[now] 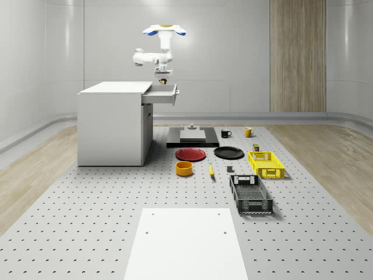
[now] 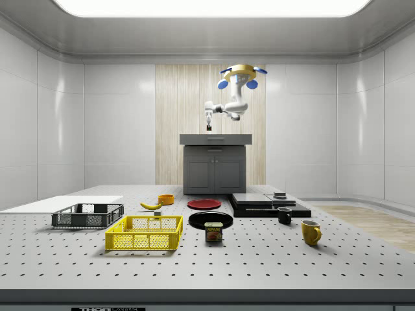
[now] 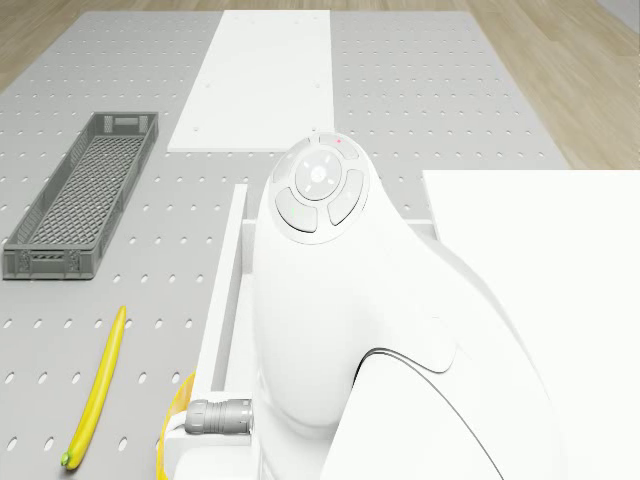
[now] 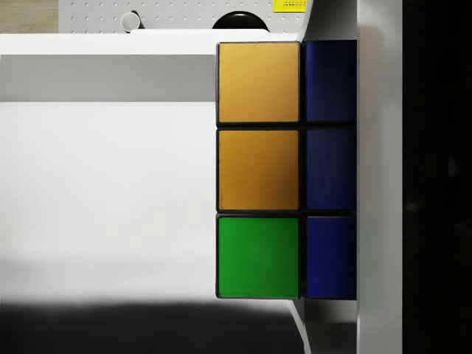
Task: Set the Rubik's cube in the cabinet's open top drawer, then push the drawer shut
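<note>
The drone (image 1: 166,29) hovers above the white cabinet (image 1: 111,125), over its open top drawer (image 1: 163,96). Its arm reaches down over the drawer. My gripper (image 1: 162,77) is shut on the Rubik's cube (image 1: 162,83) and holds it just over the drawer's opening. From the side, the drone (image 2: 241,72) is high above the cabinet (image 2: 214,168), and the gripper (image 2: 209,124) hangs over its top with the cube (image 2: 209,128). In the wrist view the Rubik's cube (image 4: 284,169) shows orange, green and blue tiles over the drawer's white floor (image 4: 110,192).
On the floor plate by the cabinet lie a red plate (image 1: 191,154), a black plate (image 1: 228,153), an orange bowl (image 1: 184,168), a banana (image 1: 211,170), a yellow crate (image 1: 266,164), a grey crate (image 1: 250,194), two mugs (image 1: 226,133) and a black platform (image 1: 192,137).
</note>
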